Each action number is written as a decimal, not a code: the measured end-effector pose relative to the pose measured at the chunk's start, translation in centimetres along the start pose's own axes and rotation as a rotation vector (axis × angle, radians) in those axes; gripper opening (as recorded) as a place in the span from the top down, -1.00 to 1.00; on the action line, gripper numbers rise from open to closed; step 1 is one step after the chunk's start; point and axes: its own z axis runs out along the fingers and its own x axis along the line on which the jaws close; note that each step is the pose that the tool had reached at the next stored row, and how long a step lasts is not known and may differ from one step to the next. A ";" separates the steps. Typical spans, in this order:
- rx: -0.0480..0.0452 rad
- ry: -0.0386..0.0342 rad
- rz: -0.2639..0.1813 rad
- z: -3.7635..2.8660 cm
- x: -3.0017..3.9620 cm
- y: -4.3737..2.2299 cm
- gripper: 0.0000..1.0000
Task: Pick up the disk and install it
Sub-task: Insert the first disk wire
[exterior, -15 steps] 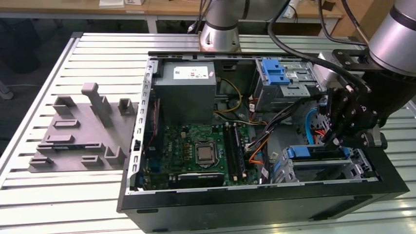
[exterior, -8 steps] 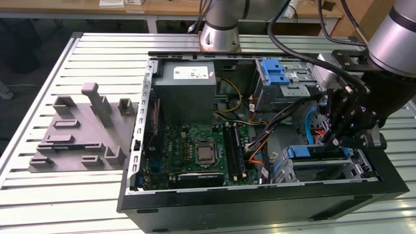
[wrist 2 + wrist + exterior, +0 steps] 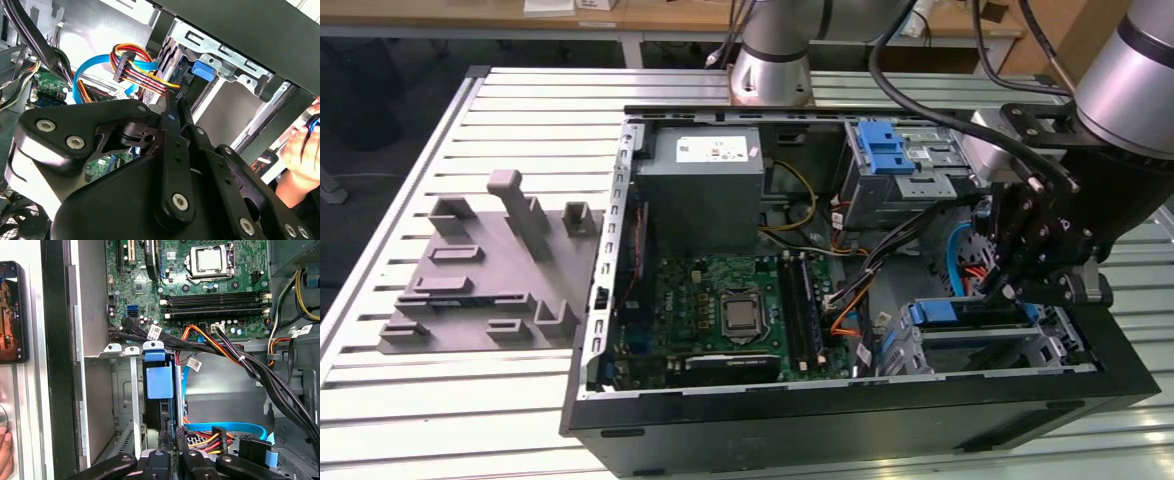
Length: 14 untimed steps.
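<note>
The disk (image 3: 970, 313) stands on edge in the metal drive bay at the case's front corner, on the exterior view's right. Its blue carrier bracket (image 3: 159, 382) faces out of the slot in the first wrist view, and the blue end (image 3: 202, 70) also shows in the second wrist view. My gripper (image 3: 1003, 290) hangs directly over this bay. Its black fingers (image 3: 174, 102) stand apart, and the disk's dark near edge is visible between them. In the first wrist view my gripper (image 3: 172, 432) meets the disk's dark near edge.
The open case holds a grey power supply (image 3: 707, 185), a green motherboard (image 3: 727, 310) and an upper bay with a blue latch (image 3: 887, 150). Orange and blue cables (image 3: 225, 430) run beside the bay. A grey fixture (image 3: 487, 260) lies outside. A person's hand (image 3: 302, 150) is near the case.
</note>
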 end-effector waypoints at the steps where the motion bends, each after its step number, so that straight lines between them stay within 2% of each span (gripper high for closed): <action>1: 0.0000 0.0000 0.000 0.00 0.00 0.00 0.68; 14: -0.0012 0.0001 0.000 0.22 0.00 0.02 0.68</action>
